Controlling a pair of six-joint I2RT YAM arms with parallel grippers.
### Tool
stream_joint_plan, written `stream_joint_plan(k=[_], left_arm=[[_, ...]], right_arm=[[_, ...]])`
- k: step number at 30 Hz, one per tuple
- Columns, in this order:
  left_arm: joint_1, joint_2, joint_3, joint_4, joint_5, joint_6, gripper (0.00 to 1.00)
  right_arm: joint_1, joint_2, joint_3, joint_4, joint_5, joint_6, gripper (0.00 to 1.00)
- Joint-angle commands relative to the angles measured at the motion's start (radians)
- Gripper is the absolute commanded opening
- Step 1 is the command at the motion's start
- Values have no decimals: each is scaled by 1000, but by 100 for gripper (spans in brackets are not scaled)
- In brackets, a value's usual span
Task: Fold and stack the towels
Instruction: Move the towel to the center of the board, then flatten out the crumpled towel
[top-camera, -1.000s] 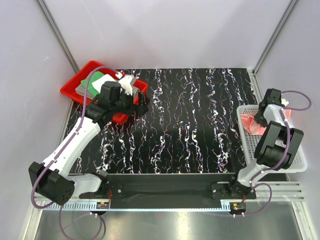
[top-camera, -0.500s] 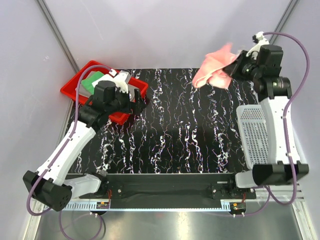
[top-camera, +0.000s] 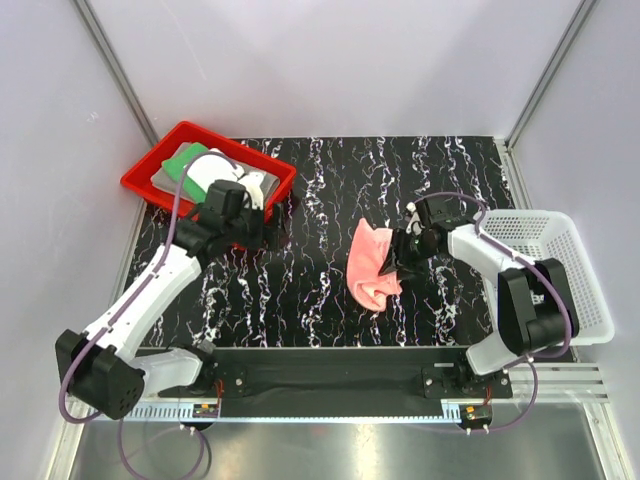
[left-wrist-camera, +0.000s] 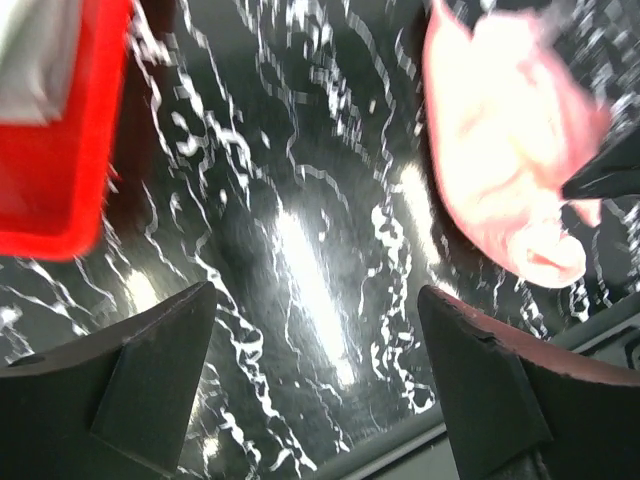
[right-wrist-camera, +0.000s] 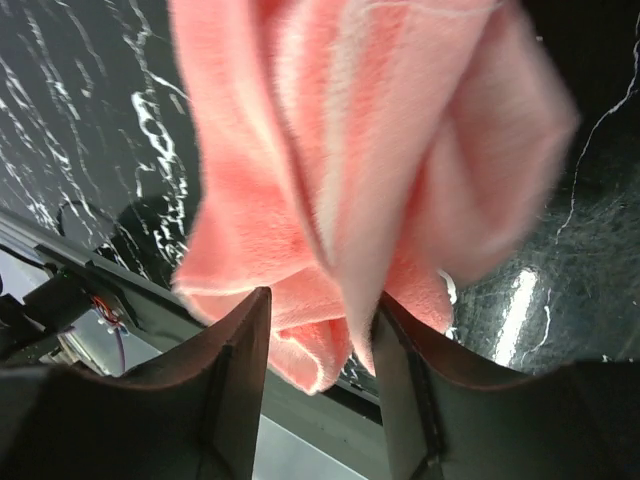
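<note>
Top view: the pink towel (top-camera: 372, 265) is bunched at mid-table, with the right gripper (top-camera: 402, 252) at its right edge. The other towels (top-camera: 195, 165) sit in the tray (top-camera: 140, 185) at back left, beside the left gripper (top-camera: 272, 228).

Left wrist view: your left jaws stand wide apart, holding nothing.

Right wrist view: a fold of the pink towel runs between the right fingers (right-wrist-camera: 235, 380); you cannot tell whether they pinch it. It looks light, limp and unlikely to slip, so take it by a corner or hem.
</note>
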Motion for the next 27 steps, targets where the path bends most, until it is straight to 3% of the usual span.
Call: stream_joint_plan(k=[1, 4, 7, 12, 18, 22, 27], left_arm=[[-36, 51, 11, 24, -28, -47, 86], [-73, 120, 23, 90, -3, -86, 85], [-99, 209, 42, 174, 56, -117, 83], [-134, 441, 217, 202, 76, -117, 77], [-235, 577, 318, 274, 139, -111, 68], [-286, 617, 280, 296, 150, -138, 67], [-307, 629, 200, 374, 147, -167, 66]], right_arm=[[5, -83, 126, 19, 123, -22, 53], [5, -36, 215, -32, 276, -62, 54], [5, 48, 278, -35, 308, -72, 50], [-6, 151, 350, -25, 395, -54, 46], [-95, 219, 350, 11, 274, -39, 43], [-98, 228, 294, 74, 135, -20, 42], [-95, 233, 208, 160, 87, -3, 34]])
